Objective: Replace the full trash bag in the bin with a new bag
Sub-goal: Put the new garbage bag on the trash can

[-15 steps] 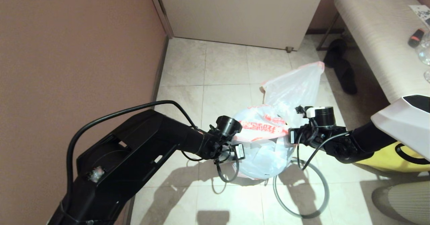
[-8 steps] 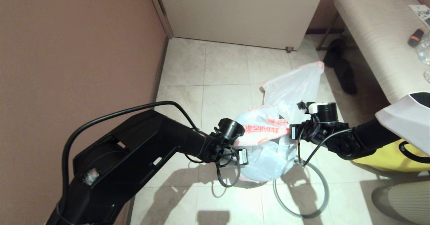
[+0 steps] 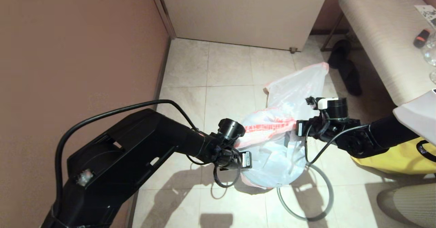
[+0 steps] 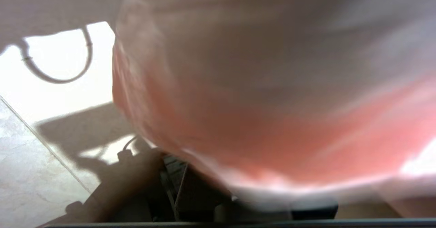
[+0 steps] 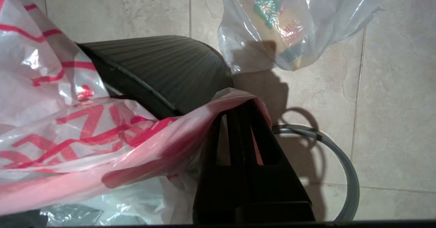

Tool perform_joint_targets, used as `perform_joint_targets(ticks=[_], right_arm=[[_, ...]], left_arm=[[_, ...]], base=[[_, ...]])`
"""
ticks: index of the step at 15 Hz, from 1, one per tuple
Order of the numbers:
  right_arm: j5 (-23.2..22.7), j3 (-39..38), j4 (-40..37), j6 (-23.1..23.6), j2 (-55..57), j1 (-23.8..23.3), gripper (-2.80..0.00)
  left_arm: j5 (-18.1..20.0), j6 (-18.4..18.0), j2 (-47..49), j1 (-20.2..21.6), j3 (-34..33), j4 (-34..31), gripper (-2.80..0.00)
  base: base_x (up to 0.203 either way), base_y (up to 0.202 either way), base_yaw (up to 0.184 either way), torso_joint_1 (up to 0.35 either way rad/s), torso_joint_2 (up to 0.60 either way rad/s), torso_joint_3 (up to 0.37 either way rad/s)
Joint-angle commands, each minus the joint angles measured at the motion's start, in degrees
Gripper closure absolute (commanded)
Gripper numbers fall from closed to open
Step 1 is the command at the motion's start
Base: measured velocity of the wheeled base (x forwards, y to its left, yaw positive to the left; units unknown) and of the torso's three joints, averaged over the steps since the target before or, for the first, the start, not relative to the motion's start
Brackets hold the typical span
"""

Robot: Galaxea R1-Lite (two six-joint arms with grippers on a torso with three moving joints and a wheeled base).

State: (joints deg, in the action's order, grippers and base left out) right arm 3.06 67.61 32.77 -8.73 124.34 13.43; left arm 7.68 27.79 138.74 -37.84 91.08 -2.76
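the hoop [image 3: 303, 200] lies flat on the floor tiles nearest the robot, just beside the bin [image 5: 160, 74], its far arc under the new bag [image 3: 272, 153]. the new bag hangs over the bin, stretched between the two grippers with its red-printed top edge pulled taut above the bin's mouth; the bin itself shows only in the right wrist view, its ribbed black wall beneath the plastic. the left gripper [image 3: 238, 144] is at the bag's left edge; plastic fills its wrist view and i cannot tell how its fingers stand. the right gripper [image 5: 238, 119] is at the bag's right edge, fingers closed together on the red rim. beyond the bin the full bag [image 3: 299, 85] sits on the floor, touching the new bag's far side, colourful rubbish showing through.
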Motion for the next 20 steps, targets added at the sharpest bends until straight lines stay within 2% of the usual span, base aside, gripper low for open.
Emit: perform_joint_targets(ticks=[1, 2, 4, 10, 12, 14, 20], right_arm=[[0.2, 0.1, 0.3, -0.1, 0.0, -0.3, 0.00], [0.2, 0.3, 0.3, -0.1, 0.1, -0.3, 0.00], [0.3, 1.8, 0.5, 0.0, 0.9, -0.5, 0.00], [0.2, 0.6, 0.3, -0.2, -2.1, -1.1, 0.00], [0.2, -0.2, 0.3, -1.5, -2.0, 0.1, 0.00], [0.1, 0.0, 0.3, -5.5, -1.6, 2.1, 0.00], [-0.1, 0.8, 0.2, -5.6, 1.1, 3.9, 0.00]], left_arm=[[0.7, -0.5, -0.7, 0.0, -0.5, -1.2, 0.00], [1.4, -1.2, -0.7, -0.2, -0.6, -2.0, 0.00], [3.8, -4.8, -1.1, -0.8, -0.4, -6.9, 0.00], [3.5, -5.9, 0.4, -1.4, 0.1, -7.3, 0.00], [3.2, -7.3, 1.1, -2.0, 0.0, -7.5, 0.00], [2.8, -7.8, 1.2, -2.5, -0.3, -8.2, 0.00], [2.8, -9.2, 1.1, -2.8, -0.2, -9.7, 0.00]], base=[[0.000, 0.000, 0.000, 0.000, 0.00, 0.000], [0.000, 0.000, 0.000, 0.000, 0.00, 0.000], [0.000, 0.000, 0.000, 0.000, 0.00, 0.000], [0.000, 0.000, 0.000, 0.000, 0.00, 0.000], [0.000, 0.000, 0.000, 0.000, 0.00, 0.000], [0.000, 0.000, 0.000, 0.000, 0.00, 0.000], [0.000, 0.000, 0.000, 0.000, 0.00, 0.000]])
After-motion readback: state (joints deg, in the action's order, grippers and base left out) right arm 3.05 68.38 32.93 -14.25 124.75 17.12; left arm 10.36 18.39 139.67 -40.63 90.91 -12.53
